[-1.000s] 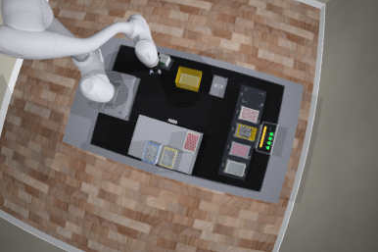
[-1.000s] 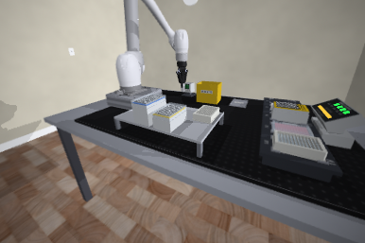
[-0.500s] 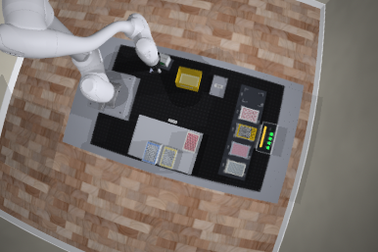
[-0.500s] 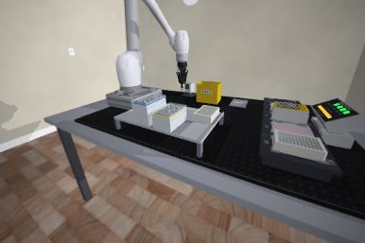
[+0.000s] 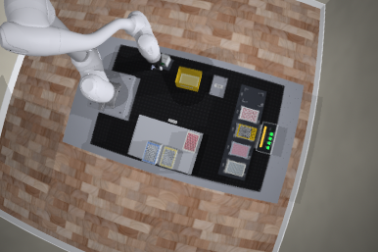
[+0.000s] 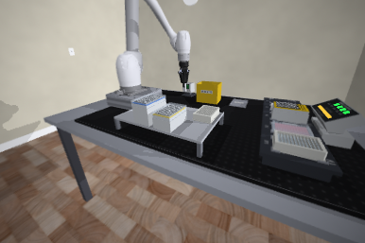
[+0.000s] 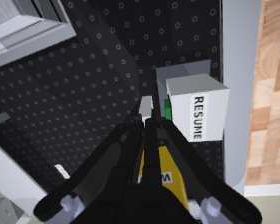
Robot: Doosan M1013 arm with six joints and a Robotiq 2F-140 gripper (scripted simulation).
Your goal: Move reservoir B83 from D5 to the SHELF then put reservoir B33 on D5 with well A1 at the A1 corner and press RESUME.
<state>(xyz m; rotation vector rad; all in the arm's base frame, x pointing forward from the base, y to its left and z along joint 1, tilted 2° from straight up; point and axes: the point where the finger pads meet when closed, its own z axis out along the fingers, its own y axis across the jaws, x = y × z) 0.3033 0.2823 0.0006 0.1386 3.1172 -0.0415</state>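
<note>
resume key [image 7: 167, 110] at closed claw [image 7: 149, 116] tips

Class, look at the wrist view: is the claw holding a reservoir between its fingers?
No. The claw is shut with nothing between its fingers, its tips beside the green key on the RESUME box.

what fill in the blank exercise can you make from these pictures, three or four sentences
1. The black two-finger tool is ____, holding nothing.
2. The word printed on the white box beside the fingertips is ____.
3. The small key on the side of that box is coloured ____.
4. The open-topped bin on the black mat is coloured ____.

Missing words: shut; RESUME; green; yellow
</note>
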